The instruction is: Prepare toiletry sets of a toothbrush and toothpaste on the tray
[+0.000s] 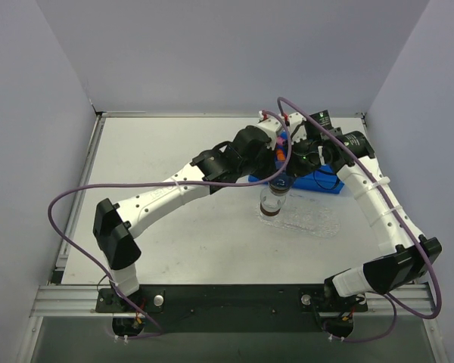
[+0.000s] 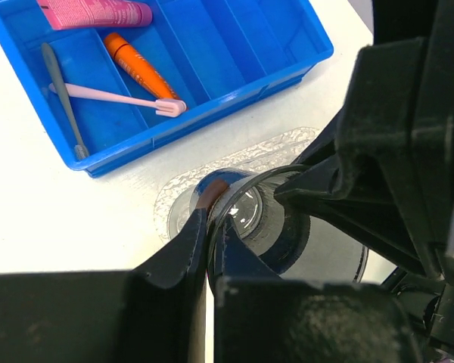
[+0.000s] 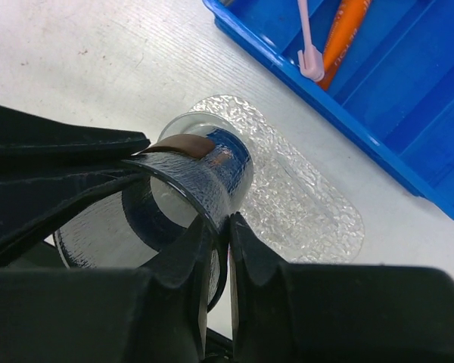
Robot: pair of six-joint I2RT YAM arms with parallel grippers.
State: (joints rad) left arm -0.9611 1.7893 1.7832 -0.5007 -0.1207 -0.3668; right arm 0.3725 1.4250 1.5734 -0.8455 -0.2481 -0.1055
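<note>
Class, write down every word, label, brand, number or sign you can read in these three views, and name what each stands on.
No text is legible in any view.
Pink toothpaste tube: pale printing, too blurred to read.
Orange toothpaste tube: no readable marking.
Blue bin, clear tray, clear cup: no lettering visible.

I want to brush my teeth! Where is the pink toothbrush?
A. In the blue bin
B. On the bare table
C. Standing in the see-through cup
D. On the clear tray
A: the pink toothbrush lies inside the blue bin, next to the orange tube; the clear tray and the clear cup have no brush in them.
</note>
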